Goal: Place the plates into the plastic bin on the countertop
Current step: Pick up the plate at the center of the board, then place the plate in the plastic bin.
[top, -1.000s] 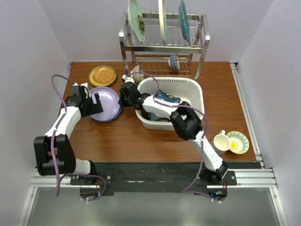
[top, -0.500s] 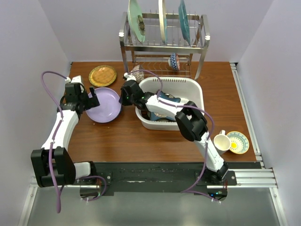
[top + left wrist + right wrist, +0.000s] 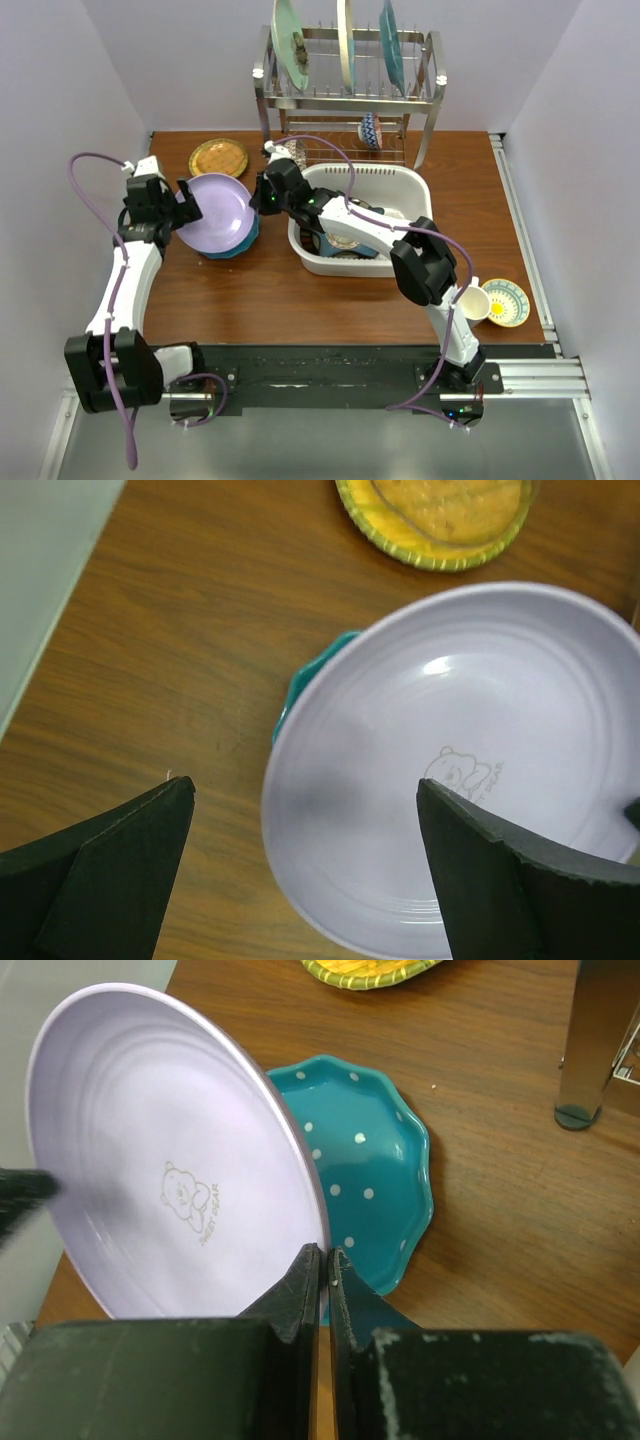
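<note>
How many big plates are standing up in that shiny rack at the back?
3. All stand on edge in the top tier of the wire rack: the left pale green plate, the cream plate in the middle, and the right teal plate. None seems hidden behind them.

Left arm (image 3: 125, 285) and right arm (image 3: 452, 335) are both showing white link shells with black joint housings. A thin purple cable (image 3: 71, 175) is running along each. Left tool (image 3: 305, 875) is wearing matte black wedge fingers (image 3: 100, 870) with finely ridged edges; right tool (image 3: 320, 1260) is showing black fingers, grainy and white-scuffed.
</note>
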Controlling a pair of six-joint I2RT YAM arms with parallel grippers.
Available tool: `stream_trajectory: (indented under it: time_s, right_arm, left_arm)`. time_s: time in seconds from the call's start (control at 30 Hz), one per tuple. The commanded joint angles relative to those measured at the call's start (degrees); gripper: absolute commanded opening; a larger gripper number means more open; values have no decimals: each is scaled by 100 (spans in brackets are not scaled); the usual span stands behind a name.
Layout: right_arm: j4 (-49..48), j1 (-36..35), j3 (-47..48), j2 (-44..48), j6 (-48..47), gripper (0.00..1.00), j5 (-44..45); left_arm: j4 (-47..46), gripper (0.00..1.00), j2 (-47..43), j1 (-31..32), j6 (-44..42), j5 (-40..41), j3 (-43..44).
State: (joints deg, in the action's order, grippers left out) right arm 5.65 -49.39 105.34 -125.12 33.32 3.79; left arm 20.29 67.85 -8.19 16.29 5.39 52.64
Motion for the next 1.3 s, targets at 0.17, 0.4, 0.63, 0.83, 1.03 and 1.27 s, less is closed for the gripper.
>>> stream_trajectory:
  time_s: [0.17,0.4,0.63,0.83,1.03,1.27]
  right_arm:
    - [-46,-10,-101,523,-168,0,16]
    - [-108,34,-303,743,-194,0,34]
    - [-90,78,-374,945,-221,0,-10]
    - [6,122,-497,1226,-326,0,69]
    - [77,263,-725,1534,-414,0,183]
    - [85,605,-1006,1894,-379,0,148]
  left_arm:
    - [-764,100,-739,-183,216,-381,-53]
    - [-772,100,-721,-183,225,-416,115]
    - [-790,100,-826,-183,286,-136,185]
    - [-825,100,-1204,-175,383,453,159]
    - [-808,100,-1547,-175,498,1113,115]
    - [-799,100,-1346,-183,515,903,123]
